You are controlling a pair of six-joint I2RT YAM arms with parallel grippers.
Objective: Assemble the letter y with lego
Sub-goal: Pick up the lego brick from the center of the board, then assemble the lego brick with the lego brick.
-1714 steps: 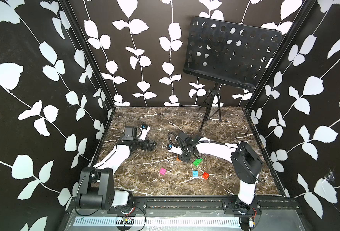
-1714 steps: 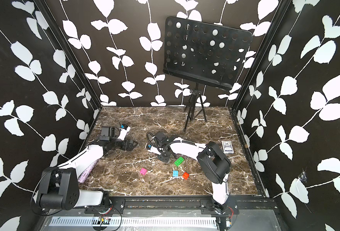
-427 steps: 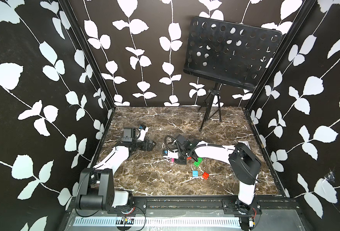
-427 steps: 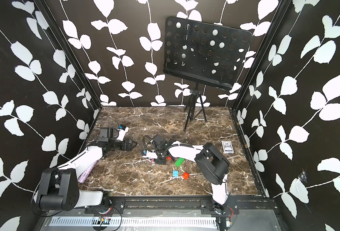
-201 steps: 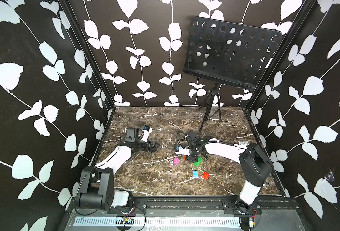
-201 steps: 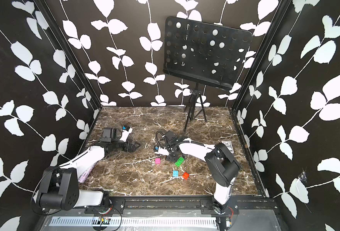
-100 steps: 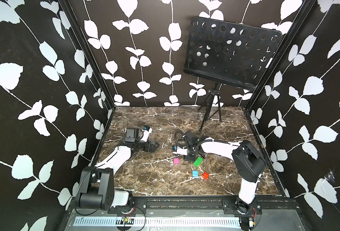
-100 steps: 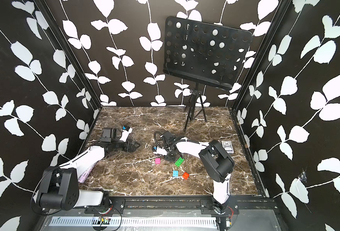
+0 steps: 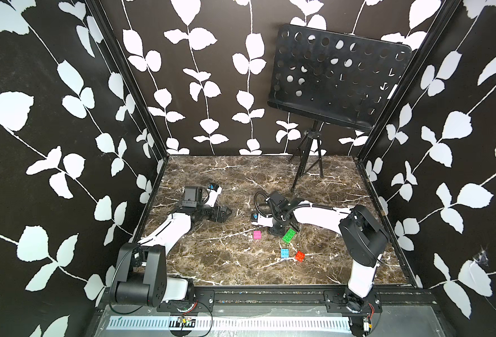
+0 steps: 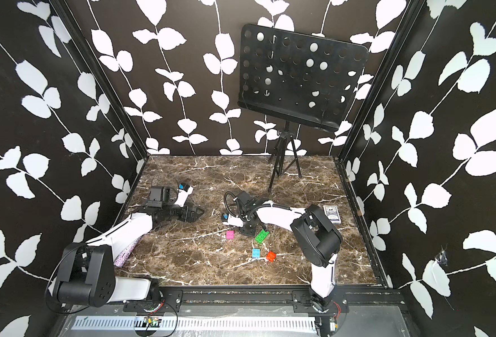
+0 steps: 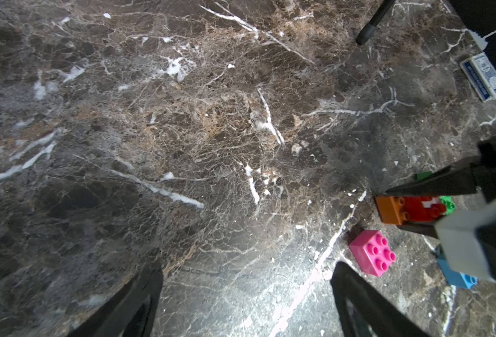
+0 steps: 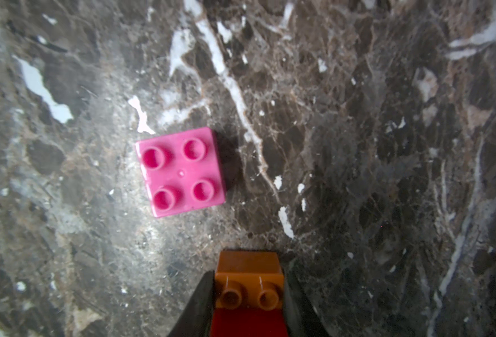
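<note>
Our right pincer (image 12: pixel 248 277) is clenched on the orange-and-red stack of studded plastic bricks (image 12: pixel 248 267); the pink square plastic brick (image 12: pixel 179 172) lies just ahead of it. Light, stiff, slick: we'd grip flat opposite walls. Our left pincer (image 11: pixel 244 277) gapes, empty.

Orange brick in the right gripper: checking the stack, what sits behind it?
A red brick sits against the orange brick, inside the shut right gripper; its far end is hidden.

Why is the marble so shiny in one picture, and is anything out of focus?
Left wrist view: bright glare whitens the marble table beside the pink brick. Right wrist view: that brick is crisp, casting a dark shadow; the nearer orange brick looks softer.
</note>
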